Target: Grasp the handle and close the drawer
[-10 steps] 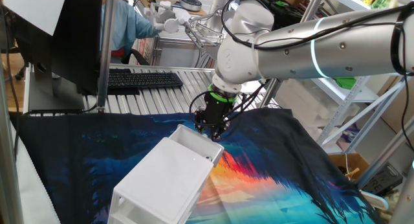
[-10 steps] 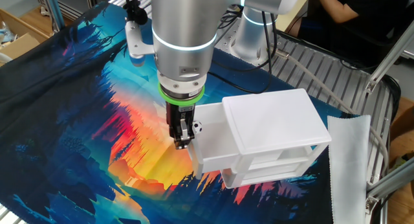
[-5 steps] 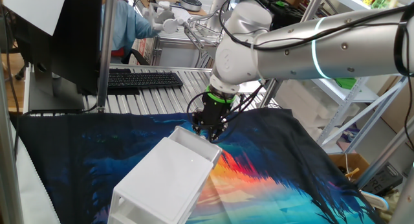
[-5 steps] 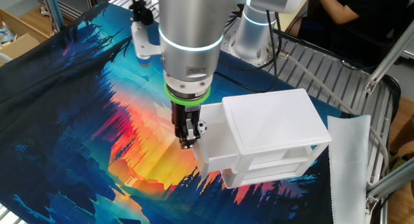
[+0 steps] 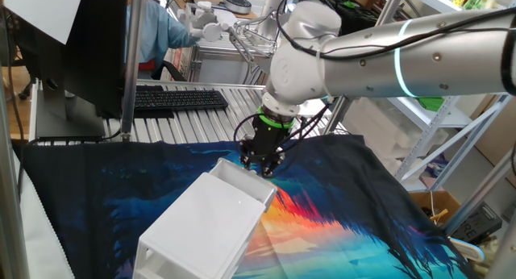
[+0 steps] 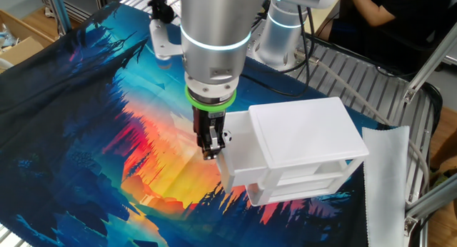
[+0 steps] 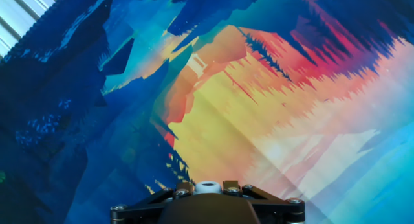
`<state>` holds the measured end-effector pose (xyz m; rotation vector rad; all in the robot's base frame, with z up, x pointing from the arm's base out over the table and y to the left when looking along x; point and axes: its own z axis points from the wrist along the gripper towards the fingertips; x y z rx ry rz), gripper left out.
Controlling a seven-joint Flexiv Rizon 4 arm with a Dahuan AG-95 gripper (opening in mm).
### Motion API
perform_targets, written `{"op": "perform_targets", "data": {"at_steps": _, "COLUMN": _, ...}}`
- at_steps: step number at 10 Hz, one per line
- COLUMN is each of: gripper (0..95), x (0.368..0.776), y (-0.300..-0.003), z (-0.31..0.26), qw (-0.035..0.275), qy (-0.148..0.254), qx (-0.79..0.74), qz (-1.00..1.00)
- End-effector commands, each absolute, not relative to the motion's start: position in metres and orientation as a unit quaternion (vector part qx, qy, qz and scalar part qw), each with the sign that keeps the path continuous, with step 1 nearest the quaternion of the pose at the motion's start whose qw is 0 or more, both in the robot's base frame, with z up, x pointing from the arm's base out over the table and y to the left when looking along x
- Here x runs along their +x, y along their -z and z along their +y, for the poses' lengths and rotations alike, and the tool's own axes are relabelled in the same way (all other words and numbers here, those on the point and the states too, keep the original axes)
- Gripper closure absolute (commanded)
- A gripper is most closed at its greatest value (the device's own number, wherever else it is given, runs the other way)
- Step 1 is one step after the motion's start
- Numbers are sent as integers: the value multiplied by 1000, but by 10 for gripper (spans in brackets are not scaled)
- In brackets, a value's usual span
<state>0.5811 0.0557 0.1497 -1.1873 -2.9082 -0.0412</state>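
Furthest left in the other fixed view lies open room: the colourful printed cloth [image 6: 93, 125] spreads flat and bare on the side away from the cabinet, with nothing on it for the arm to catch. Next comes the black two-finger gripper [image 6: 209, 150], pointing straight down under its green collar, its fingers drawn close together against the front wall of the shallow white plastic drawer [image 6: 239, 155]. They look pinched on the small handle at that wall, but the handle itself is hidden behind them, so I cannot tell for certain that it is held; the hand view shows only cloth beyond the gripper body. The drawer lies just to the right of the fingers, sticking out part-way from the top slot of the plain white box-shaped cabinet [image 6: 303, 136], which sits further right still. Its sliding axis runs left to right from the gripper into the cabinet, so the closing push should go rightward along that line, kept level. Beyond the cabinet's right side the cloth ends near a pale grey mat [image 6: 389, 179].
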Motion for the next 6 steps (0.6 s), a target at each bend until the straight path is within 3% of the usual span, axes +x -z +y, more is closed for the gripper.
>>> {"op": "perform_targets", "data": {"at_steps": 1, "gripper": 950, "x": 577, "y": -147, "z": 57, "qw": -4, "qy": 13, "qx": -377, "qz": -926}}
{"op": "perform_targets", "data": {"at_steps": 6, "gripper": 950, "x": 573, "y": -145, "z": 59, "qw": -2, "qy": 14, "qx": -378, "qz": -926}}
